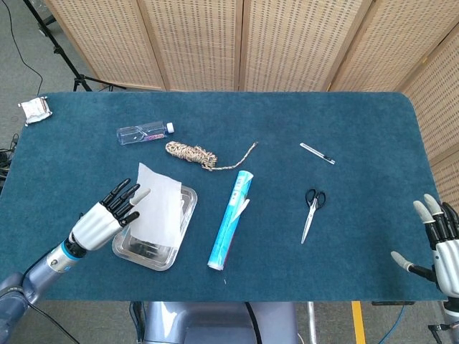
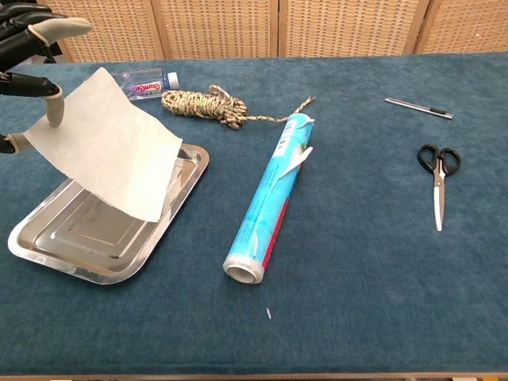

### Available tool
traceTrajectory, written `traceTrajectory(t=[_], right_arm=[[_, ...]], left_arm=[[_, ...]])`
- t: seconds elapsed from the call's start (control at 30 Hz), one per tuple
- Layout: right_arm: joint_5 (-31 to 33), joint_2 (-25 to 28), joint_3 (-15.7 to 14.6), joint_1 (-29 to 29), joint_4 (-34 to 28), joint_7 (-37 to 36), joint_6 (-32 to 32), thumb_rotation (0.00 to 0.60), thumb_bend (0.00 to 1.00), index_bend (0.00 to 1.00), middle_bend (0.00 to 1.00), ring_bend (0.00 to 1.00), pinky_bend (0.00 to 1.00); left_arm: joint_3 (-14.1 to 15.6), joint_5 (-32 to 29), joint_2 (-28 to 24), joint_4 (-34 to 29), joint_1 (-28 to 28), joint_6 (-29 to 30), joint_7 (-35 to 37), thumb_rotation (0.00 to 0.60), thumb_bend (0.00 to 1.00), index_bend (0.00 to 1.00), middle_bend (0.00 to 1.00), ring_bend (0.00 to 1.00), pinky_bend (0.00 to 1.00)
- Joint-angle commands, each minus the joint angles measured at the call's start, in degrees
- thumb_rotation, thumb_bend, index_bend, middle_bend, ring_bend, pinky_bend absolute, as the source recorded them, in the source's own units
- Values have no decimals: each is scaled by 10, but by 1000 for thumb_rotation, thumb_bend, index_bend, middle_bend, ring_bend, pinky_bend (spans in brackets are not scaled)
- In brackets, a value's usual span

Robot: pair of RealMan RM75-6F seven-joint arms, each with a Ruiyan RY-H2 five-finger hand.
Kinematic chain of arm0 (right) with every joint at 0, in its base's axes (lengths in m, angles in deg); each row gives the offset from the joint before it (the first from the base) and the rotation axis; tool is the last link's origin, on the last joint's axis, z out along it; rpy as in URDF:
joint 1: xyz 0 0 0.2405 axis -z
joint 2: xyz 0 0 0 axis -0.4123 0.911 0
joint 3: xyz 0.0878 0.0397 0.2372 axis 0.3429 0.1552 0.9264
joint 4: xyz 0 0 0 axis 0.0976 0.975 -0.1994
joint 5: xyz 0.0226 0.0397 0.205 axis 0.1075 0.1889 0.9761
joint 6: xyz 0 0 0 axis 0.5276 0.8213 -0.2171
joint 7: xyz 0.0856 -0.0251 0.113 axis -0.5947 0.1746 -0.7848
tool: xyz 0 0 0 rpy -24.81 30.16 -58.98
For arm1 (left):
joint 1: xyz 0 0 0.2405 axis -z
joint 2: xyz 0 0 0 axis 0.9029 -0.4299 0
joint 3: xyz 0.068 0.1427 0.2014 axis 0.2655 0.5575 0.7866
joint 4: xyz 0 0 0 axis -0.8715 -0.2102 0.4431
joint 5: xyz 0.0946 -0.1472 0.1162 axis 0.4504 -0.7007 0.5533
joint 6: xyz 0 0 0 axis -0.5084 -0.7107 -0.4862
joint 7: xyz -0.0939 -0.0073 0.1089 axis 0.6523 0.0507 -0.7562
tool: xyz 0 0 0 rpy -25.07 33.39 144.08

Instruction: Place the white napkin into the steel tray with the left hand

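The white napkin [image 1: 159, 204] hangs tilted over the steel tray [image 1: 152, 255] at the table's front left, its lower edge down inside the tray. In the chest view the napkin [image 2: 111, 155] covers the tray's [image 2: 55, 250] far half. My left hand [image 1: 107, 217] is just left of the tray. My left thumb and a finger pinch the napkin's left edge. My right hand [image 1: 439, 247] hovers at the table's front right edge, fingers apart, holding nothing.
A blue foil roll [image 1: 231, 219] lies right of the tray. Behind the tray lie a rope coil [image 1: 192, 153] and a small water bottle [image 1: 145, 132]. Scissors [image 1: 313, 209] and a pen [image 1: 317, 153] lie on the right half.
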Motion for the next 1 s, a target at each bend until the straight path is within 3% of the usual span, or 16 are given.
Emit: traceTrajectory(t=[0.03,0.43,1.0], right_arm=[[0,0,0,0,0,1,-1,600,0,1,0,0,0],[-1,-2,0,0,-2,7,-1,600,0,1,0,0,0],[-1,-3,1,0,0,4,1,600,0,1,0,0,0]], left_arm=[[15,-2,10,31,0,5,29,600,514,700,0,0,0],[51,-6,0,71,-11,-22,80,600,495,700,0,0,0],[87,-6,-2,86,-9,-52,71,600,475,699,0,0,0]])
